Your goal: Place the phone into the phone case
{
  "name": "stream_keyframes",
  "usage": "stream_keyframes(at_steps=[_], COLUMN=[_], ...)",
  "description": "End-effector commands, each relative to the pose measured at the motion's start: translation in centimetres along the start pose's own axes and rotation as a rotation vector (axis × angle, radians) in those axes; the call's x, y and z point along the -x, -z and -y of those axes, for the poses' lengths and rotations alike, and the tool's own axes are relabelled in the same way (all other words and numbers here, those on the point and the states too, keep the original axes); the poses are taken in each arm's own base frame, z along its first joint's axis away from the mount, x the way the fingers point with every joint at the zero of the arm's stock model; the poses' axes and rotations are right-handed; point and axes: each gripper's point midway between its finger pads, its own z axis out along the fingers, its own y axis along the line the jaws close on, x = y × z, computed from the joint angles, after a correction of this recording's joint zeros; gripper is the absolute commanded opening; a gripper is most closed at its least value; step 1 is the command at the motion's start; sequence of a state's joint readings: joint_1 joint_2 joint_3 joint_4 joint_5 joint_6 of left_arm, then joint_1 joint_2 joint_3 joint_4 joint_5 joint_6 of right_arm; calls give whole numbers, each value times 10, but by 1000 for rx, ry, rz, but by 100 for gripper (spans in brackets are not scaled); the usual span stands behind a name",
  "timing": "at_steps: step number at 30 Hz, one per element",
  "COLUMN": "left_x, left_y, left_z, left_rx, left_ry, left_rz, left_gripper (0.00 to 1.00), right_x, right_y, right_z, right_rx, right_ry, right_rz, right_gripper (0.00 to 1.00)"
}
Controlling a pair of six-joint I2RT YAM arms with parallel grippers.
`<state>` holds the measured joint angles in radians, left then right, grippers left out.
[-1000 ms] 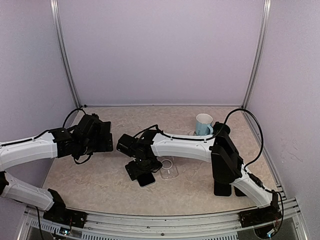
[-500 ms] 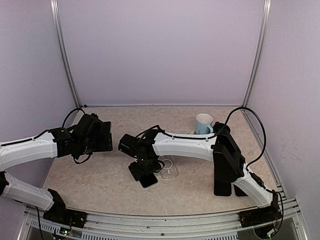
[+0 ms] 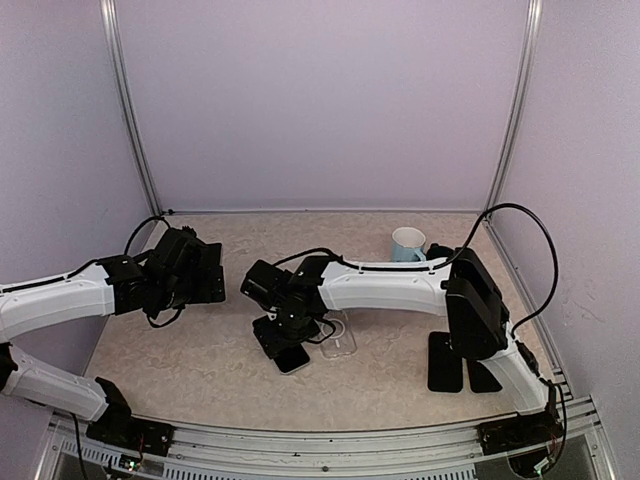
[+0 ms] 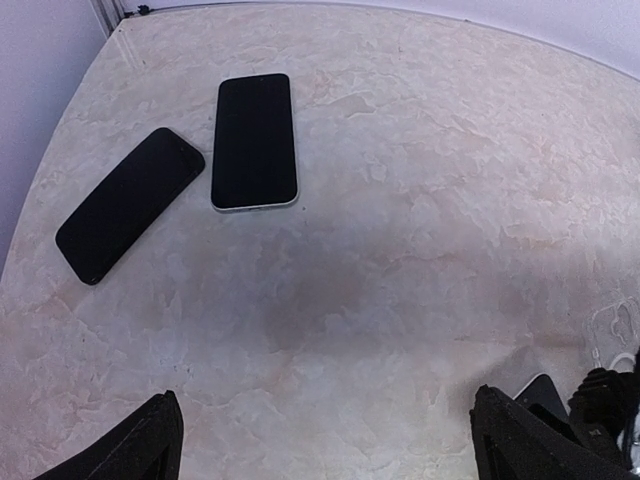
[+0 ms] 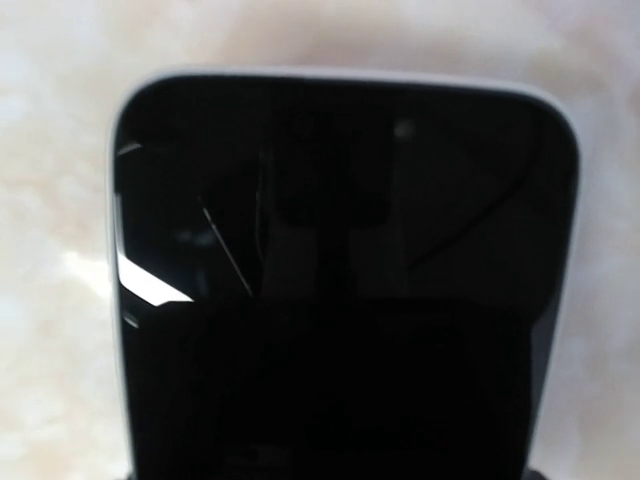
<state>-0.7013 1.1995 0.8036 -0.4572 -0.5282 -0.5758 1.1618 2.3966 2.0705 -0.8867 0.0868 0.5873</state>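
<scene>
Since 1 s back: R arm's elbow swung toward frame right, uncovering two spare dark phones (image 3: 447,362) lying lower right. R gripper (image 3: 284,338) crept a touch right, toward the clear see-through phone case (image 3: 342,336).

Black-screened, white-rimmed phone (image 3: 293,359) is centre frame just off the beige marbled surface (image 3: 190,360), held in R gripper, just left of case. Touching case or not: can't tell.

R wrist view: phone screen fills frame, no fingers visible, but R gripper is clamped on it.

L gripper (image 4: 325,405) parked at frame left, fingers spread wide, holding nothing.

Pale blue mug (image 3: 407,243) behind, well apart.

Step, prob.: bringing phone to case; not in yet.

Next needs: phone squared w/ case outline, then pressed in flat. Case looks light and may skid; L arm could steady it.
</scene>
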Motion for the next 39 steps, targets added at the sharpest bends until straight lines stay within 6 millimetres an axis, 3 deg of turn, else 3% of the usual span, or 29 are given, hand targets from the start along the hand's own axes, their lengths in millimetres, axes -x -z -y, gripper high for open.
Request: stream_keyframes(at_steps=[1, 6, 10, 13, 19, 28, 34, 39], left_x=[8, 10, 7, 3, -1, -5, -5, -5], left_y=[3, 4, 3, 2, -3, -8, -8, -8], left_z=[-4, -7, 0, 3, 8, 10, 10, 9], left_rx=[11, 21, -22, -39, -48, -48, -45, -40], left_ry=[10, 16, 20, 13, 7, -3, -4, -9], left_rz=[28, 41, 38, 23, 6, -11, -11, -12], left_gripper=[99, 99, 99, 99, 99, 99, 99, 99], right_x=[41, 56, 70, 63, 44, 16, 15, 11], right_y=[49, 63, 71, 68, 58, 48, 60, 52], right_z=[-8, 16, 55, 83, 110, 118, 111, 104], right_rx=[61, -48, -164, -238, -306, -298, -264, -208], right_ry=[-9, -42, -117, -175, -238, -271, -287, -290], right_rz=[188, 261, 349, 364, 381, 329, 333, 323], right_gripper=[54, 55, 53, 53, 53, 53, 53, 53])
